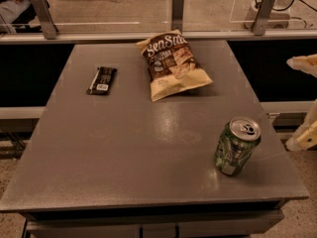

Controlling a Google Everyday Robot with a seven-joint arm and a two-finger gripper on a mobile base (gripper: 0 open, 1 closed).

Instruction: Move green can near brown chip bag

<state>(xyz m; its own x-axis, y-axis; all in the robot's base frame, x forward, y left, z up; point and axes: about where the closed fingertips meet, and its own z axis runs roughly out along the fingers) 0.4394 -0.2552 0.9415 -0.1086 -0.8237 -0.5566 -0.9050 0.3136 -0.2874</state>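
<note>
The green can (237,146) stands upright near the table's front right corner, silver top and pull tab showing. The brown chip bag (173,63) lies flat at the back middle of the table, far from the can. My gripper (304,135) shows only as cream-coloured parts at the right edge of the camera view, off the table's right side. It is to the right of the can, apart from it, and holds nothing I can see. Most of it is cut off by the frame.
A small flat black wrapped bar (102,80) lies at the back left of the grey table (114,148). A rail with metal posts (178,9) runs behind the table. The floor drops away past the table's right and front edges.
</note>
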